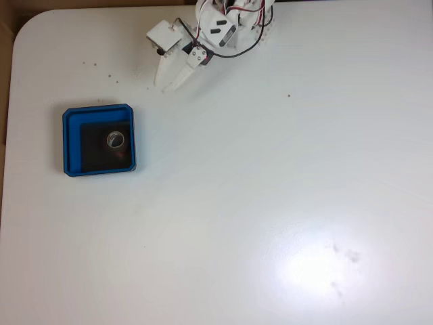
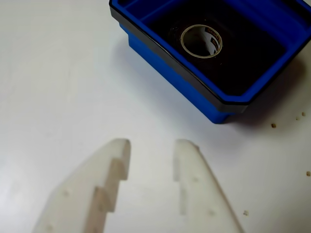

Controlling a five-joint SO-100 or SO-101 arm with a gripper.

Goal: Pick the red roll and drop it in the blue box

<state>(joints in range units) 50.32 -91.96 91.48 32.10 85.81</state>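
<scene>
The red roll is lying inside the blue box, its red sides barely showing. The gripper is hovering empty, fingers parted, well apart from the box.

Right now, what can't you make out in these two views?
- Red roll sides: dark against the blue box's black floor in the wrist view; tiny in the fixed view.
- Box's far corner: cut off by the wrist view's edge.
- Arm base: cut off at the fixed view's top; claw open.

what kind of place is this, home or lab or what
Probably a hobby or lab bench for a small robot arm. The signs: a plain white table, white plastic-looking fingers with exposed wiring, and one staged blue box holding the red roll.
</scene>
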